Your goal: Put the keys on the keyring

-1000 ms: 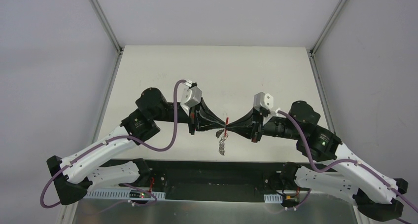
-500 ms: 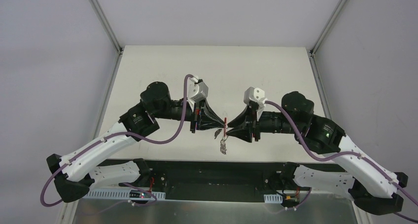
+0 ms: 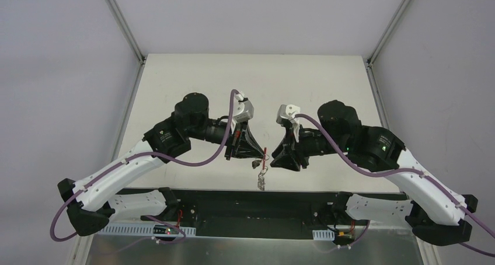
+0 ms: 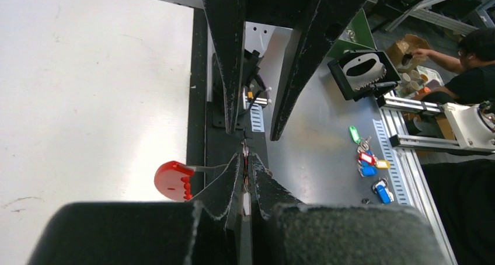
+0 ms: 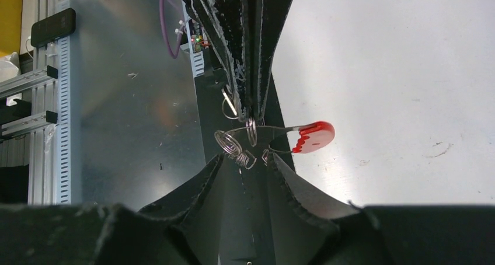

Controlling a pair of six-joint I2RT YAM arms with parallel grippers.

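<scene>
Both wrists have swung inward over the last second, so the two claws now slant down to their meeting point instead of lying in one level line, and the dangling bunch hangs a little nearer the front edge of the table (image 3: 192, 84). Much is hard to read: from above, the left gripper (image 3: 257, 156) and right gripper (image 3: 274, 161) are dark wedges whose tips nearly merge, and the keyring (image 3: 265, 154) between them shows only as a red fleck. Below it the keys (image 3: 261, 180) hang in the air as one small silver cluster with a dark speck at its top; their number cannot be counted. The wrist views show more. The left gripper is clenched on the keyring's wire, its two fingers pressed almost together, with the one red crescent (image 5: 313, 135) sticking out sideways on a thin wire. The right gripper is released, its two fingers (image 5: 292, 183) spread, with the wire loops (image 5: 231, 145) sitting in the gap; whether a finger touches them I cannot tell. Three or four loops show, overlapping too much for a sure count. Past the fingers in the left wrist view, five coloured tags (image 4: 366, 160) lie on a metal bench (image 4: 327, 160), and a person (image 4: 467, 60) is cut off at the right edge
</scene>
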